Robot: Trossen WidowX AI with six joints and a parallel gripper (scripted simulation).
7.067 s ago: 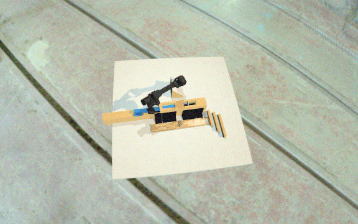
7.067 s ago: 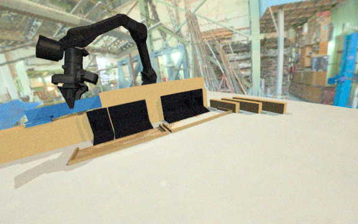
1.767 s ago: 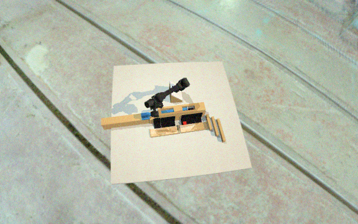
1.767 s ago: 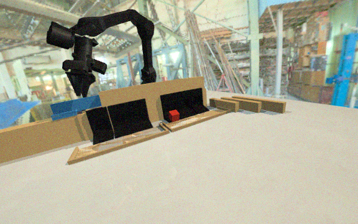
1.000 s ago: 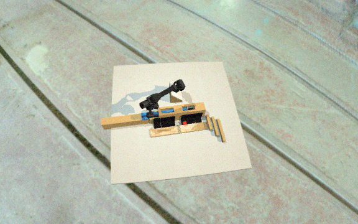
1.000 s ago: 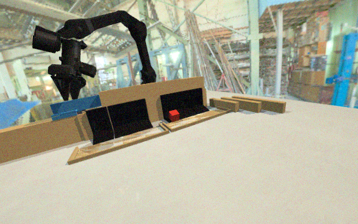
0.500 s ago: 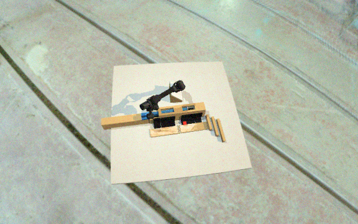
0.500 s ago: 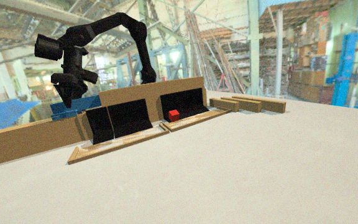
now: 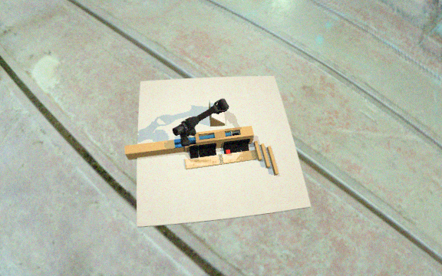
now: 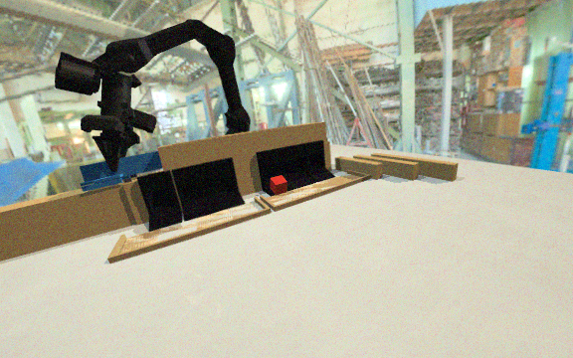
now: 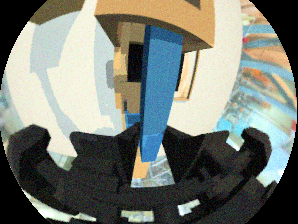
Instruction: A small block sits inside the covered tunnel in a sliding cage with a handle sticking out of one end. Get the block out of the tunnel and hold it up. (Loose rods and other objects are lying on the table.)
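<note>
While the gripper [image 9: 184,142] [image 10: 113,166] [image 11: 149,124] stands over the left end of the covered tunnel [image 9: 219,135] [image 10: 247,149] [image 11: 150,11], its fingers are drawn well in from wide, one on each side of the blue handle [image 9: 179,143] [image 10: 147,164] [image 11: 162,85]; the handle appears to be clasped between them, near its outer end. The red block [image 9: 228,152] [image 10: 279,184] is seen on the near side, at the lower left of the right black chute [image 9: 240,146] [image 10: 301,164]; it seems to lie outside the cover, though its exact support cannot be told.

The step in hand is judged to be the securing of the handle. Equal bearing of both fingers on its flat sides should be confirmed before any load is applied; should the cage need shifting, the motion is best kept along the tunnel's length—without lift or twist—since a skewed pull could bind it or tip the handle from the fingers. If the block proves already free, the handle may instead be released squarely and cleared upward; the block is then best approached from above, clear of the tunnel wall, lest it be nudged along the chute.
</note>
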